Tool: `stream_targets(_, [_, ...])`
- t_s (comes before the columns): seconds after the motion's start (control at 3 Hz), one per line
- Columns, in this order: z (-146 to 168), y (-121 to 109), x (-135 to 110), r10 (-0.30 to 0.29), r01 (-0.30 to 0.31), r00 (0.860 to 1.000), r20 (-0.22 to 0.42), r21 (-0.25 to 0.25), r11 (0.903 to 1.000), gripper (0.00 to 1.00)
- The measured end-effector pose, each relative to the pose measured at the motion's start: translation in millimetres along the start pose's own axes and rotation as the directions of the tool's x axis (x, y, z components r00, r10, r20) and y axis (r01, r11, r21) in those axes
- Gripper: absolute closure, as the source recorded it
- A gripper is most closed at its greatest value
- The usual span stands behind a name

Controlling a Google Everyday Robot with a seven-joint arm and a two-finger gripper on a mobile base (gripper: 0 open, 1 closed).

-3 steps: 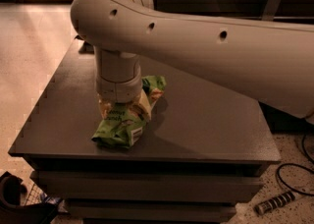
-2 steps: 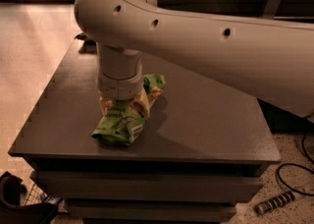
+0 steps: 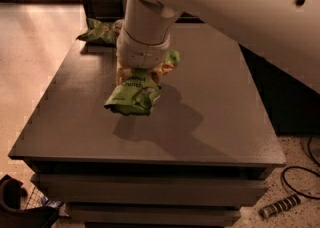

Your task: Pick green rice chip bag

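The gripper is over the middle of the dark table, a little toward its left and far part. It is almost all covered by the thick white wrist of the arm, which comes in from the upper right. It is pressed together on the upper part of the green rice chip bag. The bag is bunched up right under the wrist, and a small green corner of it comes out on the wrist's right side.

The rest of the bag hangs out below the gripper, to the lower left. Its long axis goes on a diagonal, from the far right under the wrist to the near left. The free end points toward the front left corner of the table. The printed face with a darker green patch looks up and toward the camera. The lower end seems to be off the table surface, with its shadow lying apart from it, to the lower right.

At the far left corner of the table lies a smaller green snack bag, well apart from the gripper. On the floor at the right there is a black cable.
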State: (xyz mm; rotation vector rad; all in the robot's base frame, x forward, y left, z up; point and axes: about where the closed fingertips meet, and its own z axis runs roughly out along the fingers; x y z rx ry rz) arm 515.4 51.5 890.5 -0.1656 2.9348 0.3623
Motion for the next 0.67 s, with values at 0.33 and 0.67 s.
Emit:
stream_targets(0.33, [-29.9,-14.4,-12.5,-0.014,0.018,0.998,0.059,-0.069,0.9974,1.0])
stream_targets(0.67, [-53.0,-29.4,-14.5,-0.031,0.05,0.993,0.118,-0.162,0.9855,1.0])
